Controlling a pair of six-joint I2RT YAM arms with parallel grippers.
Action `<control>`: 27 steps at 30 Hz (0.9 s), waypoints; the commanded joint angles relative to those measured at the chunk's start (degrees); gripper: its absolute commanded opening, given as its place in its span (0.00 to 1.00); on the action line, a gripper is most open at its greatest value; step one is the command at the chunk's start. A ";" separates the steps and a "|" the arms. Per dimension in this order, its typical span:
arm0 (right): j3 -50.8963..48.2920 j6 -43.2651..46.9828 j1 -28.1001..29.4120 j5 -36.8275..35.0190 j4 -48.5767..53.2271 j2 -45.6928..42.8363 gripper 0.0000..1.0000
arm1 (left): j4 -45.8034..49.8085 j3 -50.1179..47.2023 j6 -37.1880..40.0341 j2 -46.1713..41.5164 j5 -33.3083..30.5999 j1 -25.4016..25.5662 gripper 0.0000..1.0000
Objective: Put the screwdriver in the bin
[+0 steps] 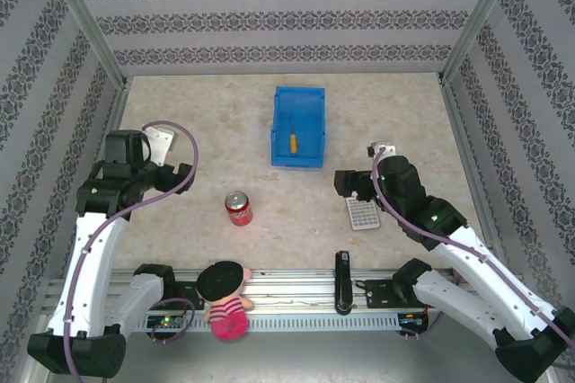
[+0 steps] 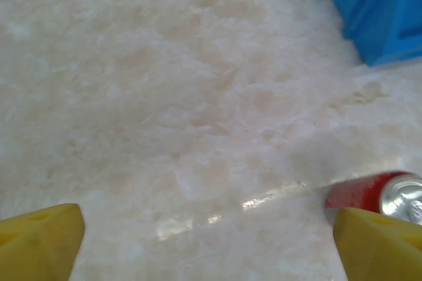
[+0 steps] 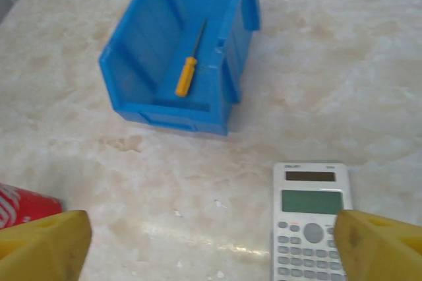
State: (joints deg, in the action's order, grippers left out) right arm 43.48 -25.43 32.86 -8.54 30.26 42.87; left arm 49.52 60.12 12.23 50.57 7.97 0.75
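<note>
Left fingers (image 2: 39, 238) spread wide, empty; right fingers (image 3: 43, 241) also spread, near one grey calculator (image 3: 310, 221), brand print too small to read. One red can (image 3: 20, 205), white lettering unreadable. One screwdriver (image 3: 187, 75) lies inside the one blue bin (image 3: 142, 37) on the tabletop (image 3: 330, 83).

We see a red soda can (image 1: 238, 209) on the marbled table (image 1: 404, 113). From it, a grey calculator (image 1: 362, 214) lies at 3 o'clock, a black bar (image 1: 342, 281) at 4, and a plush doll (image 1: 225, 298) at 6.
</note>
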 commanded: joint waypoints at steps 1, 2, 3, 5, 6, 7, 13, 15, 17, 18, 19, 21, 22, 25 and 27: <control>-1.03 -0.33 -2.76 -1.86 0.63 -2.55 0.98 | -3.41 -0.97 0.13 -0.62 -8.20 0.28 0.99; -1.27 -0.34 -3.91 -1.93 0.09 -2.87 0.98 | -4.69 -2.06 -0.55 -1.06 -8.42 0.26 0.99; -1.68 0.11 -5.26 -1.53 -0.80 -3.05 0.98 | -6.58 -3.60 -2.30 -1.69 -8.90 0.27 0.99; -2.60 0.04 -8.17 -0.40 -2.10 -2.84 0.98 | -9.25 -5.52 -5.64 -2.30 -8.17 0.21 0.99; -2.78 -0.27 -9.78 0.70 -2.38 -2.56 0.98 | -11.14 -6.42 -7.44 -2.35 -7.89 0.17 0.99; -2.68 -0.41 -11.41 2.08 -2.49 -2.29 0.98 | -13.47 -7.39 -9.13 -2.49 -7.67 0.13 0.99; 0.78 2.20 -21.41 9.73 -1.55 -1.41 0.98 | -25.89 -10.62 -15.61 -3.36 -7.40 -0.79 0.99; 0.89 2.55 -24.51 11.97 -3.88 -0.60 0.98 | -29.32 -12.46 -16.65 -3.87 -6.12 -1.98 0.99; 1.28 4.02 -26.36 12.16 -6.24 0.54 0.98 | -33.84 -16.17 -17.29 -4.38 -4.12 -3.97 0.99; 1.83 5.51 -26.86 11.51 -6.90 1.28 0.98 | -36.60 -18.17 -18.53 -4.28 -3.78 -5.22 0.99; 2.39 6.80 -27.14 10.01 -7.20 2.10 0.98 | -39.07 -20.40 -20.48 -4.05 -4.00 -6.60 0.99; 2.47 8.92 -27.24 7.13 -8.75 3.23 0.98 | -44.27 -23.96 -23.17 -3.30 -3.57 -8.68 0.99; 1.75 9.97 -27.25 6.04 -10.53 3.64 0.98 | -47.76 -25.90 -23.79 -2.91 -3.85 -8.99 0.99; -3.08 13.07 -27.41 1.29 -18.24 4.14 0.98 | -60.91 -32.94 -22.89 -0.80 -3.16 -9.02 0.99; -6.37 15.83 -27.82 -3.24 -23.82 4.88 0.98 | -70.85 -37.55 -22.69 2.21 -2.76 -9.02 0.99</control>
State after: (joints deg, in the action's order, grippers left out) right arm 40.86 -15.05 5.93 -4.40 15.35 46.96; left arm -2.66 26.85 -8.67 50.63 3.62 -7.94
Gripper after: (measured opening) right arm 0.982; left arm 0.993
